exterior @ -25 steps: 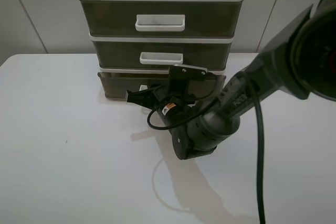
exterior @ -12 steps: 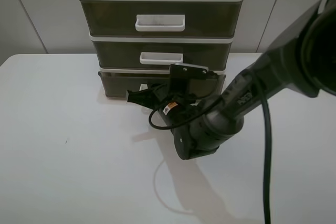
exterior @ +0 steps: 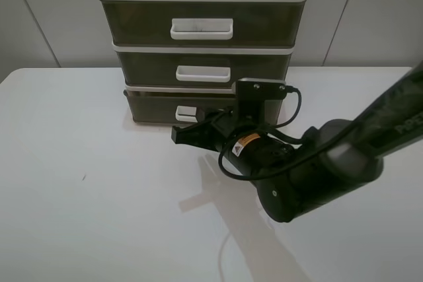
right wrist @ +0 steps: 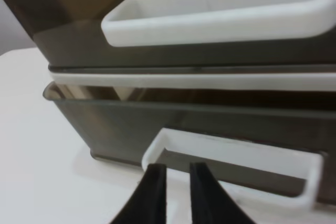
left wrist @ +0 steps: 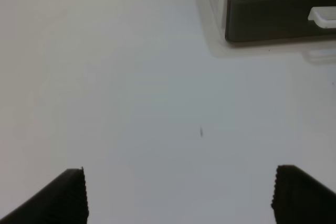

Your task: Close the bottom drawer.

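Right tool [exterior: 180, 133] now rightward, bottom drawer [exterior: 155, 107] unmoved.

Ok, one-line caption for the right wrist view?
Right gripper, jaws nearly shut, just below the bottom drawer's handle; drawer still protrudes slightly under the middle drawer.

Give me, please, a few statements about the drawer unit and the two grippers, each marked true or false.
1. The bottom drawer sticks out slightly from the unit. True.
2. The right gripper is clamped around the middle drawer's handle. False: its nearly shut fingers sit just in front of the bottom drawer's handle.
3. The left gripper is open over bare table. True.
4. The top drawer is pulled wide open. False: it sits flush in the frame.
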You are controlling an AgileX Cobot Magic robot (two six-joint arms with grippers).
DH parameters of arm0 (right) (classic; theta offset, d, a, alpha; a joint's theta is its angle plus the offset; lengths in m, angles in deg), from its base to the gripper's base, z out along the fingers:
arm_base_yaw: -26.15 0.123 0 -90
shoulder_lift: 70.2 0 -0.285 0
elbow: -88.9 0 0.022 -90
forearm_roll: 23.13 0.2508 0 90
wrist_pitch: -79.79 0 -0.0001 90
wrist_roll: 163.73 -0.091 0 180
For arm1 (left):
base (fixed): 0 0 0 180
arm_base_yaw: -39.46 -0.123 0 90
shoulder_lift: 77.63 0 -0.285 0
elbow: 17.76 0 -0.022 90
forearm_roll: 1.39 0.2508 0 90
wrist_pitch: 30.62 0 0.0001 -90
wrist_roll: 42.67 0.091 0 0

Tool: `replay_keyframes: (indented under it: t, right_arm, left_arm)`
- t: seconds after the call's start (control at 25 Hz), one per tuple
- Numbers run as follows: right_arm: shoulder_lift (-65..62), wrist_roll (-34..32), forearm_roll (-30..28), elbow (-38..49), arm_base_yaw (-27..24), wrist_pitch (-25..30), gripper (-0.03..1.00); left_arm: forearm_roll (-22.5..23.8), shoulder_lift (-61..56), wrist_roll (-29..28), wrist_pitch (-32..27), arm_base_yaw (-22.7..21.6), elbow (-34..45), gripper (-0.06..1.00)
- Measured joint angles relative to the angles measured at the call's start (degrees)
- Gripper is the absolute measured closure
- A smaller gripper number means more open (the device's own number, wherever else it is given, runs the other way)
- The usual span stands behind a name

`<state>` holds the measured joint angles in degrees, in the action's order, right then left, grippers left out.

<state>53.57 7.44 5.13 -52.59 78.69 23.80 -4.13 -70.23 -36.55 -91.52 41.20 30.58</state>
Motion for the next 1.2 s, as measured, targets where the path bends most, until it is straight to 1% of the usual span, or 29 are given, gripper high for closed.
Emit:
replay_keyframes:
  t: [0.12,0.2,0.28,0.4,0.48,0.52,0.56,0.64,0.76,0.92,1.04,1.2]
  right_arm:
    - [-6.61,0.00,-1.54,4.40,-3.17,5.01,0.93]
    - [-12.09,0.00,-3.61,6.62,-7.14,11.49,0.87]
    - [-17.26,0.00,-6.30,8.30,-11.30,18.61,0.75]
    - [-25.19,0.00,-8.98,10.18,-17.58,30.06,0.45]
    - [-30.67,0.00,-9.44,11.03,-22.22,38.44,0.29]
    - [-33.46,0.25,-10.02,11.16,-24.27,42.84,0.24]
    - [-35.89,0.78,-10.80,11.23,-26.72,46.49,0.20]
    - [-41.81,2.21,-12.34,11.34,-31.58,54.66,0.18]
    - [-50.36,4.10,-14.57,11.34,-38.42,64.69,0.16]
    - [-62.93,6.82,-17.18,10.95,-45.82,78.09,0.16]
    - [-72.43,7.33,-18.62,8.57,-48.25,88.35,0.16]
    - [-83.33,7.38,-21.66,2.99,-48.70,101.29,0.16]
  left_arm:
    - [0.00,0.00,0.00,0.00,0.00,0.00,0.23]
    - [0.00,0.00,0.00,0.00,0.00,0.00,0.23]
    - [0.00,0.00,0.00,0.00,0.00,0.00,0.23]
    - [0.00,0.00,0.00,0.00,0.00,0.00,0.23]
    - [0.00,0.00,0.00,0.00,0.00,0.00,0.23]
    - [0.00,0.00,0.00,0.00,0.00,0.00,0.23]
    - [0.00,0.00,0.00,0.00,0.00,0.00,0.23]
    - [0.00,0.00,0.00,0.00,0.00,0.00,0.23]
    - [0.00,0.00,0.00,0.00,0.00,0.00,0.23]
    - [0.00,0.00,0.00,0.00,0.00,0.00,0.23]
    - [0.00,0.00,0.00,0.00,0.00,0.00,0.23]
    - [0.00,0.00,0.00,0.00,0.00,0.00,0.23]
